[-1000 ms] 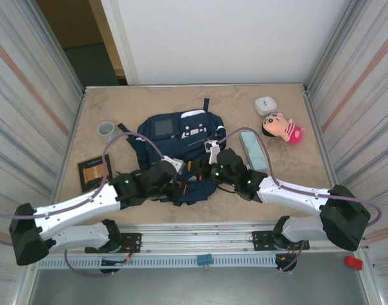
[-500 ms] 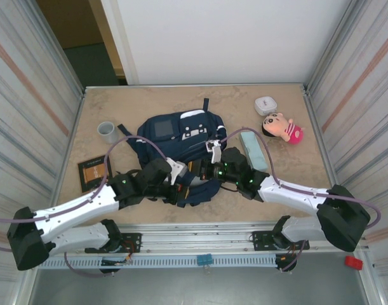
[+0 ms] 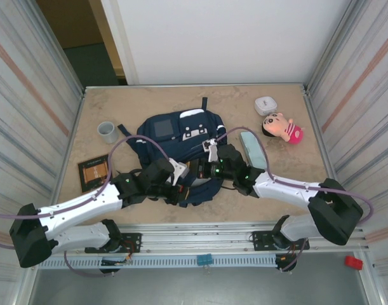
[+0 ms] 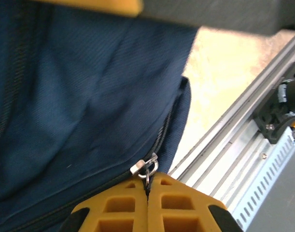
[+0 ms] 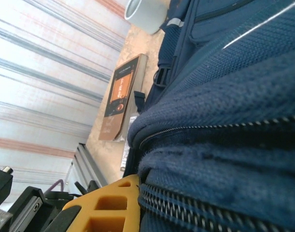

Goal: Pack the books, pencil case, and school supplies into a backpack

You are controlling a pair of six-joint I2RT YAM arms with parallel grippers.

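Left claw [image 4: 147,193]: we see its 2 yellow fingers pressed together, clamped on the zipper pull [image 4: 145,168] at the near edge of the backpack [image 3: 174,136].
Right claw [image 3: 208,170]: closed, at the backpack's near right side. In its wrist view 1 yellow finger [image 5: 113,203] lies against a zippered seam, and we cannot tell whether fabric is pinched.
Backpack: lies mid-table [image 3: 149,105], with its near edge close to the front edge and the metal rail [image 4: 244,159].
Pencil case [image 3: 252,149]: on the table just right of the backpack, beside the right arm.
Book [image 3: 94,171]: near the left wall, apart from the backpack.
Cup [image 3: 107,131]: just beside the backpack's far left strap.
Far right corner: white case [image 3: 265,105] and doll [image 3: 284,127] sit close together.
Open room: we find bare table along the far wall behind the backpack and at the near right.
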